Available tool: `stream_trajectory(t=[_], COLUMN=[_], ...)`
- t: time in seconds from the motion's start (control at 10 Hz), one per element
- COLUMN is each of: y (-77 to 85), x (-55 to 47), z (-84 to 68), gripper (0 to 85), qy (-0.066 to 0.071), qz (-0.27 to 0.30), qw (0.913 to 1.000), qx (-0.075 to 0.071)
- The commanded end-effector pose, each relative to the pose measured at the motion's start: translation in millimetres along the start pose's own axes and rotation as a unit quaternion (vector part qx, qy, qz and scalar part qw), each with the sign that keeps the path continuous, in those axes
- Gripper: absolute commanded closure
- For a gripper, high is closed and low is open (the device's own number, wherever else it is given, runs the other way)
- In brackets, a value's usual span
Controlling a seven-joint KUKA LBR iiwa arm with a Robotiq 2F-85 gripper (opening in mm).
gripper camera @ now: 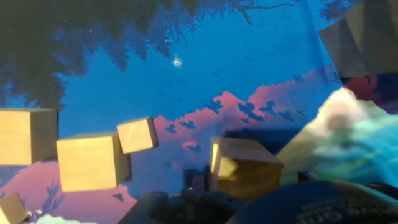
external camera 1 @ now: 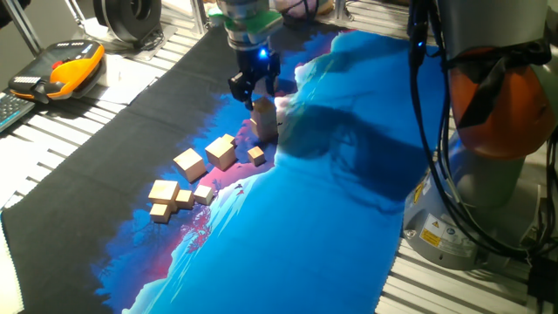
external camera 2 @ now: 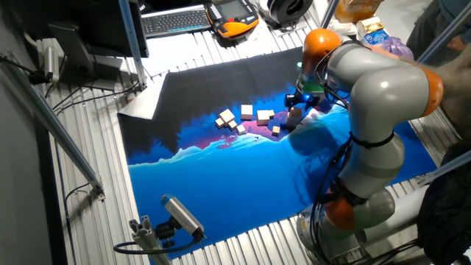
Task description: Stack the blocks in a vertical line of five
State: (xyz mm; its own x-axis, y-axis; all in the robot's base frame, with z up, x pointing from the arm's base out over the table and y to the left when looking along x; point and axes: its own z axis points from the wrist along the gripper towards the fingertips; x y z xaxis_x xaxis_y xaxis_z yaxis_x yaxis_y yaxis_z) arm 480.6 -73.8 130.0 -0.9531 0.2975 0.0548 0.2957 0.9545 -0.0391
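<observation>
DESK: Left to right, please.

FIELD: Far left, a huddle of small blocks (external camera 1: 167, 194) low on the printed mat (external camera 1: 288, 235), touching one another. Next along, two larger cubes (external camera 1: 221, 151), side by side and tilted off square. Then one little cube (external camera 1: 255, 155), alone, just beside the foot of the stack (external camera 1: 264, 122). Right of all that, bare blue cloth.

DESK: And the stack?

FIELD: Upright on the mat, clearly short of five (exact count hard to read from either fixed view). Judged early to midway through the task.

DESK: Pincer?

FIELD: Gripper (external camera 1: 256, 89) directly above the stack, jaws looking parted with nothing between them, tips close over the top block. In the hand view, that top block (gripper camera: 242, 167) just right of centre, near the bottom edge.

DESK: Advice for the step in hand?

FIELD: Straight up first, no sideways drift until well clear of the column; a brush from either jaw likely enough to topple it. For the next pick, probably the little cube nearest the base: short trip, but tight against the stack, so a descent from the far side. Alternatively one of the larger cubes, with the wrist turned to match its skew. At placement, faces squared to the block below, centred, low and slow before letting go.
</observation>
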Motion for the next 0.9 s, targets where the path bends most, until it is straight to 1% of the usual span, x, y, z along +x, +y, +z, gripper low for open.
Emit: stream_trajectory(t=[0.0,0.1,0.3,0.4,0.5,0.6,0.7,0.8], y=[1.1,8.1,26.5,35.5,42.6,50.9,59.6,62.7], x=[2.8,10.3,22.2,29.2,37.6,44.2,50.0,54.6], z=[-2.9,-9.9,-20.9,-24.1,-22.9,-19.5,-14.0,-12.4], gripper=[17.0,17.0,17.0,34.0,51.0,51.0,68.0,85.0], qy=[0.002,0.009,0.013,0.015,0.017,0.018,0.015,0.02], qz=[0.002,0.012,0.023,0.029,0.031,0.042,0.049,0.051], qw=[1.0,0.9999,0.9996,0.9994,0.9991,0.9985,0.9982,0.9974], qx=[-0.001,-0.008,-0.007,-0.009,-0.022,-0.03,-0.033,-0.046])
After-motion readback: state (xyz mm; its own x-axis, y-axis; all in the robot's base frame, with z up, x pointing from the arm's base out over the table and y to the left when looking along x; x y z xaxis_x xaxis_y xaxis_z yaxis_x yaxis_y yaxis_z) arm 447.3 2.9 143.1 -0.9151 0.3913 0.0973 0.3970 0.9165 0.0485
